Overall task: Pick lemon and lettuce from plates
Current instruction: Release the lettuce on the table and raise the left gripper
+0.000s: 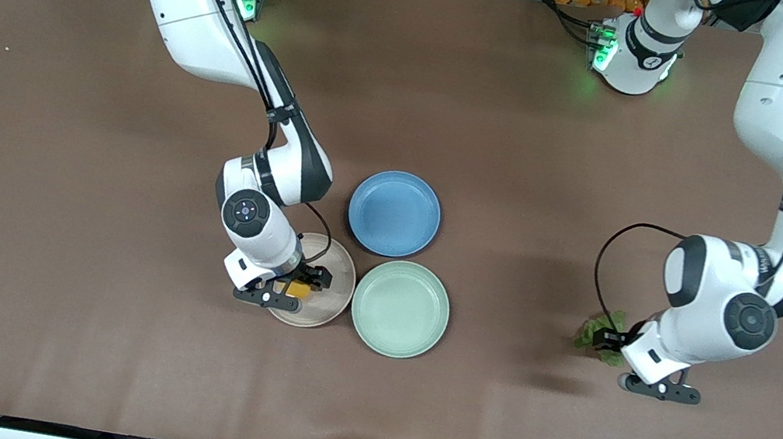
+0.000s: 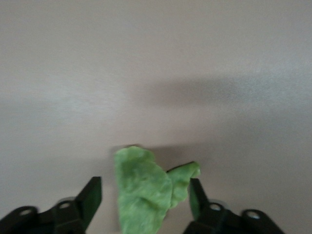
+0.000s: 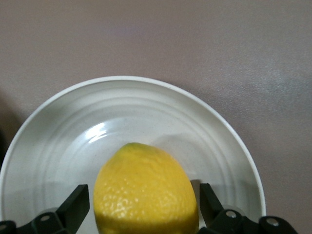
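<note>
The yellow lemon (image 1: 298,290) lies on the beige plate (image 1: 338,286). My right gripper (image 1: 296,288) is low over that plate, open, with one finger on each side of the lemon (image 3: 146,187) and a small gap at each finger; the plate's rim (image 3: 122,83) shows around it. The mint green plate (image 1: 399,309) beside it is empty. The green lettuce (image 1: 596,329) is off the plates, at the bare table toward the left arm's end. My left gripper (image 1: 609,340) is open around the lettuce (image 2: 141,192), fingers wide apart.
An empty blue plate (image 1: 394,214) sits farther from the front camera than the two task plates and is close to them. The brown table (image 1: 68,325) is bare around the plates and around the lettuce.
</note>
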Action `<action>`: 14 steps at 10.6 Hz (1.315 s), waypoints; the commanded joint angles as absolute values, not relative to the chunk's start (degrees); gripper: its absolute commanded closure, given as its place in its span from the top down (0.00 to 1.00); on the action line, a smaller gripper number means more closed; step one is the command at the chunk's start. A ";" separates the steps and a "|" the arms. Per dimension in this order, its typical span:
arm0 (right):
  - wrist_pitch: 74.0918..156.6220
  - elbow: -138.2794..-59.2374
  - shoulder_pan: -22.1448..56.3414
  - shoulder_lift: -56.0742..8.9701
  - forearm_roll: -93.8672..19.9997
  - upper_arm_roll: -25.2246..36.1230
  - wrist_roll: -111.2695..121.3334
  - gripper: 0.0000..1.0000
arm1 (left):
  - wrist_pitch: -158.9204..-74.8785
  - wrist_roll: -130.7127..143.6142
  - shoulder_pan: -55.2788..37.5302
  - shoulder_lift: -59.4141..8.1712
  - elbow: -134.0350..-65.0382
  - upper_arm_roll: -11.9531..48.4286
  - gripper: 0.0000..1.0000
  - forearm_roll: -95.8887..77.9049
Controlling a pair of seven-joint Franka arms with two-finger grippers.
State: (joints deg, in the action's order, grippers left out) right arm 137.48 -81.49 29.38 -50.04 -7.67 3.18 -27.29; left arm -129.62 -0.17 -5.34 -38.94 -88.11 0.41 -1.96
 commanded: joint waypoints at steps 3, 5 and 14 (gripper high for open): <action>138.08 -79.80 29.62 -51.50 -7.65 3.43 -26.98 0.68 | -115.34 0.09 -4.83 -23.67 -88.24 0.18 1.00 4.40; 137.99 -79.72 29.53 -51.42 -7.65 3.43 -26.90 0.61 | -110.68 0.26 -4.83 -18.57 -88.07 0.09 1.00 4.31; 122.54 -72.17 25.76 -50.10 -7.73 3.43 -20.85 0.58 | -96.78 2.19 -3.78 -4.14 -88.24 0.44 1.00 1.85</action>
State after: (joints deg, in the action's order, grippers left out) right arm 126.81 -74.54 27.73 -50.48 -7.61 3.93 -24.99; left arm -98.63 0.25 -4.05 -7.25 -86.50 0.22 2.87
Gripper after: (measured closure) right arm 0.370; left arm 0.000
